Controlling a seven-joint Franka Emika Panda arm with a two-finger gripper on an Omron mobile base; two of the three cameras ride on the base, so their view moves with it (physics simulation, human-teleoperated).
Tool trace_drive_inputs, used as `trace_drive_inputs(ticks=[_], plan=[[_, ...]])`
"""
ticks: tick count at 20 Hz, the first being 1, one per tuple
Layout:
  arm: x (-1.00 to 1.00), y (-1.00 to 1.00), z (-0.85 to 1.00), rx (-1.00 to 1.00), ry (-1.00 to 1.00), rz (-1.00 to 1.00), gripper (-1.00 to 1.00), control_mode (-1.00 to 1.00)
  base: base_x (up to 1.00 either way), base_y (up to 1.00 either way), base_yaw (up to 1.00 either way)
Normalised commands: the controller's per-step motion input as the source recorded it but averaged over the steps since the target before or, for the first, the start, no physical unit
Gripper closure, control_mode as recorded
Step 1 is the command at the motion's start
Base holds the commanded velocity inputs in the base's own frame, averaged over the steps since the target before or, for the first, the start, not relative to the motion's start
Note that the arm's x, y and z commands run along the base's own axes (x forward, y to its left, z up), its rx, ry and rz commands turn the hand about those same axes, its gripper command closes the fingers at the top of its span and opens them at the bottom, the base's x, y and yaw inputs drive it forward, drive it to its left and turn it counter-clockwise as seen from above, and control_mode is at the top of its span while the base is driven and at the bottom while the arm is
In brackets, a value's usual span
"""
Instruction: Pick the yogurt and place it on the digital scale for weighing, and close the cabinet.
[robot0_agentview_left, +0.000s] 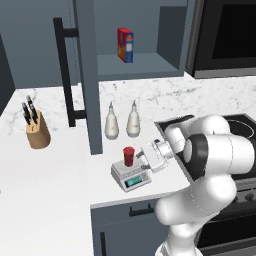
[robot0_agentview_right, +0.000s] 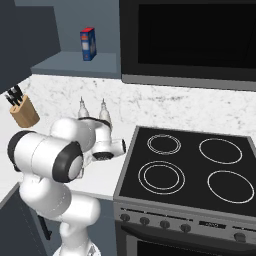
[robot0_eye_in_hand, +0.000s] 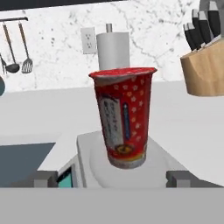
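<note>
Two cameras behind the arm, left and right, look down over the same counter. A third, on the hand, looks level and close at the yogurt.

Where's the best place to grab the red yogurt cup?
Around its middle, coming from the side. The yogurt stands upright on the digital scale, tall and round with straight sides, so the open tool facing it can likely close on opposite walls.

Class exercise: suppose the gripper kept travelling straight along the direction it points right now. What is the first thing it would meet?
Most likely the yogurt. It stands upright on the digital scale, dead ahead of the gripper, whose fingertips sit spread on either side. How much gap remains is hard to judge. Beyond it stands a paper towel roll.
</note>
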Motion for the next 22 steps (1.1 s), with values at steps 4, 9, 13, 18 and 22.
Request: trace_drive_inputs(ticks=[4, 9, 13, 18, 22], plan=[[-0.42, -0.10, 0.50, -0.01, -0.22, 0.01, -1.00, -1.00, 0.00, 0.00, 0.00], [-0.87, 0.02, 1.00, -0.06, -0.63, 0.11, -1.00, -1.00, 0.00, 0.00, 0.00], [-0.93, 0.03, 1.00, -0.08, -0.62, 0.10, -1.00, -1.00, 0.00, 0.00, 0.00], [-0.96, 0.09, 1.00, -0.03, -0.39, 0.00, -1.00, -1.00, 0.00, 0.00, 0.00], [-1.00, 0.26, 1.00, 0.00, -0.40, 0.00, -1.00, -1.00, 0.00, 0.00, 0.00]])
